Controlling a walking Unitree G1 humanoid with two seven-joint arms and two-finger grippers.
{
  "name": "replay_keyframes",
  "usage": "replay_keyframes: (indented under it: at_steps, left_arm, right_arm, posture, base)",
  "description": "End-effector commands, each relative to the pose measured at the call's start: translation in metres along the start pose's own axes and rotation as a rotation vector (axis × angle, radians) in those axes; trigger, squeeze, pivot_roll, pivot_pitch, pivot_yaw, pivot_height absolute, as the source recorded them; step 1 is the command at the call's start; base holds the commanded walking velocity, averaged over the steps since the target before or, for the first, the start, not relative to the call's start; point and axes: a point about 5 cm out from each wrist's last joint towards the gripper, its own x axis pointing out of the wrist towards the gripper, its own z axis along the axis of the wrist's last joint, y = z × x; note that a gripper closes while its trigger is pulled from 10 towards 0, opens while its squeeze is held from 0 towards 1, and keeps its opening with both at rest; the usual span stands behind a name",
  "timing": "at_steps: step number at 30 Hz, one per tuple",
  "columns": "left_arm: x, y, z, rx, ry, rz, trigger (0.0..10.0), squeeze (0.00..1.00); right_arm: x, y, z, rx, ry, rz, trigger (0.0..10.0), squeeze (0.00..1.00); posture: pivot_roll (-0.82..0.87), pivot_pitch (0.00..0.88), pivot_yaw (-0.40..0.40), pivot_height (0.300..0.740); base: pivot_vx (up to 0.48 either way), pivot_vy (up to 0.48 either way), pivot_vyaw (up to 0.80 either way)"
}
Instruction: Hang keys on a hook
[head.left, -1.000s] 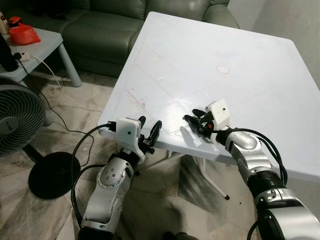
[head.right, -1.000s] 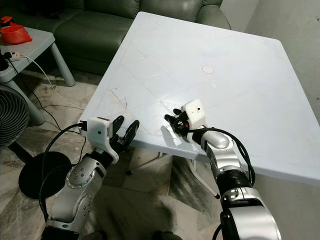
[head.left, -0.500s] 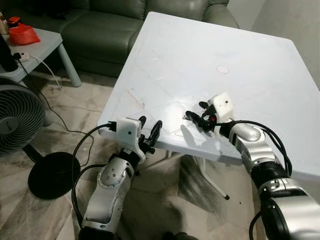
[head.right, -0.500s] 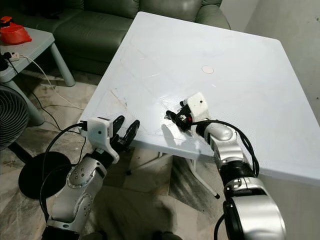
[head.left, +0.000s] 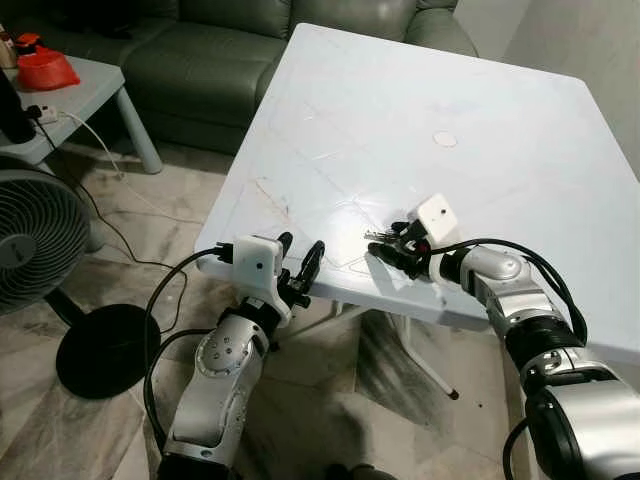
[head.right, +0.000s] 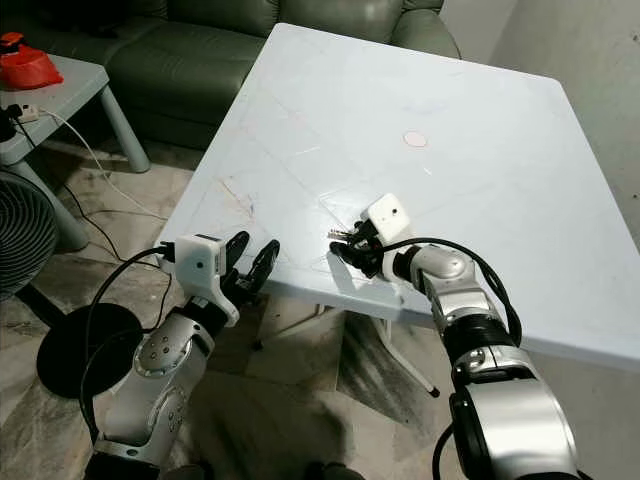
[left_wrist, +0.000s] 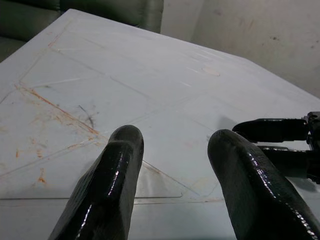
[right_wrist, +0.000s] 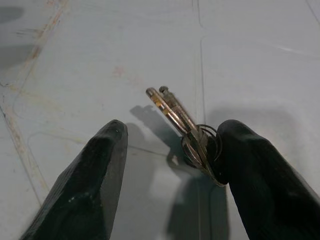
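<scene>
One bunch of keys (right_wrist: 186, 129) on a white plastic table (head.left: 480, 120), near its front edge, between the two spread black fingers of the right gripper (head.left: 392, 247). In the right wrist view, at least two metal key blades side by side, pointing away from the camera, joined at a small ring that touches one finger (right_wrist: 255, 170); other finger (right_wrist: 87, 180) well apart from the keys, so fingers open and not clamped on anything. Keys partly lifted at the tips, casting one shadow on the tabletop; cannot tell whether the ring end rests on the surface.

One left gripper (head.left: 298, 262) held just off the table's front-left corner, at about tabletop height, with both fingers spread open around nothing. In the left wrist view, two glossy black fingers (left_wrist: 107, 185) in front of the table's scuffed surface, with rust-coloured scratches and one small round mark (left_wrist: 210, 72) farther back.

Two silver arms, one white camera block on each wrist.

Beyond the table, one dark green sofa (head.left: 200, 50). To the left, one pale low side table (head.left: 85, 95) carrying one red object (head.left: 45, 68), one standing fan (head.left: 35, 250) with a round black base, and one white cable (head.left: 110, 170) trailing over the marbled tile floor (head.left: 60, 430).
</scene>
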Motion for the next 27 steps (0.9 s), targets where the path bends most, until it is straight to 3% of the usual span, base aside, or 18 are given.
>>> replay_keyframes:
  at_steps: [1,4,5,6,7,27]
  left_arm:
    - [-0.0016,-0.0022,0.0001,-0.006,-0.001,0.003,10.0,0.0]
    - [-0.0011,-0.0019,0.0002,-0.006,0.0,0.003,10.0,0.0]
    - [-0.0009,-0.0018,0.0002,-0.006,0.0,0.003,10.0,0.0]
    - [-0.0006,-0.0018,0.0003,-0.006,0.0,0.002,10.0,0.0]
    - [-0.0004,-0.0017,0.0003,-0.005,0.0,0.002,10.0,0.0]
    - [0.0022,-0.0006,0.002,0.001,-0.005,0.004,10.0,0.0]
  right_arm:
    - [-0.0024,0.002,-0.0105,0.01,0.031,0.01,10.0,0.0]
    - [-0.0021,0.0017,-0.0104,0.02,0.021,-0.006,10.0,0.0]
    - [-0.0023,0.0012,-0.0104,0.024,0.019,-0.013,4.8,0.0]
    - [-0.0026,0.0005,-0.0103,0.031,0.016,-0.02,0.9,0.0]
    - [-0.0029,0.0001,-0.0101,0.033,0.014,-0.021,0.0,0.0]
    - [-0.0053,-0.0066,-0.0046,0.026,-0.028,-0.077,0.0,0.0]
  posture:
    - [0.06,0.191,-0.1,0.74]
    - [0.06,0.192,-0.098,0.74]
    - [0.06,0.191,-0.097,0.74]
    - [0.06,0.191,-0.097,0.74]
    - [0.06,0.191,-0.097,0.74]
    - [0.06,0.18,-0.096,0.74]
  base:
    - [0.0,0.0,0.0]
    - [0.0,0.0,0.0]
    - [0.0,0.0,0.0]
    - [0.0,0.0,0.0]
    - [0.0,0.0,0.0]
    - [0.0,0.0,0.0]
